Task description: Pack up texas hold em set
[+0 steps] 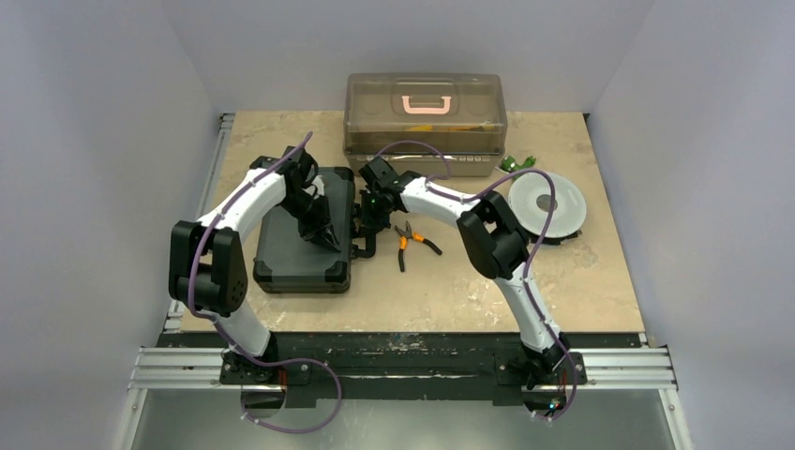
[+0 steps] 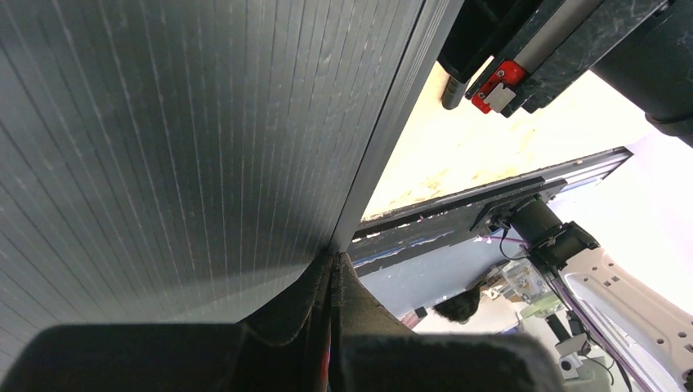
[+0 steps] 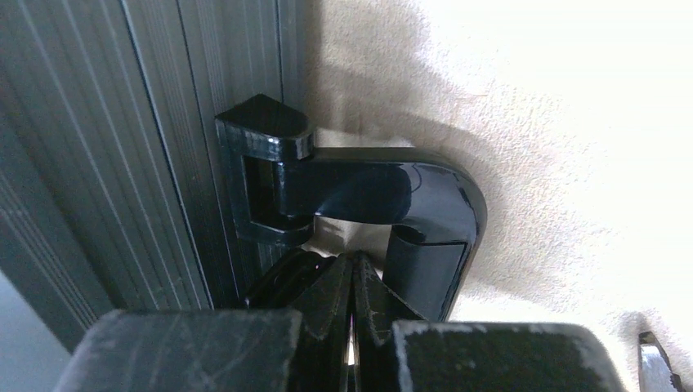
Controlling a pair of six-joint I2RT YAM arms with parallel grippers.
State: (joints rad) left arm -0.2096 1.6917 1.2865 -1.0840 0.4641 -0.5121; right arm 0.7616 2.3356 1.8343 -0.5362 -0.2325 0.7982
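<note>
The black briefcase lies shut on the table, at 9 o'clock from its centre, with its long axis running 12 to 6 o'clock. Its handle juts from the 3 o'clock edge, so the right arm is nearer. The right gripper, fingers pressed together and empty, sits against the handle. The left gripper, likewise pressed together, rests on the briefcase.

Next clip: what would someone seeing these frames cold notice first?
The closed black case lies left of centre with both arms bent over it. The left end effector is shut with its tips at the lid's right edge, and the right end effector is shut at the case's handle. Behind stands a translucent brown box with a pink handle. Orange-handled pliers lie right of the case.
</note>
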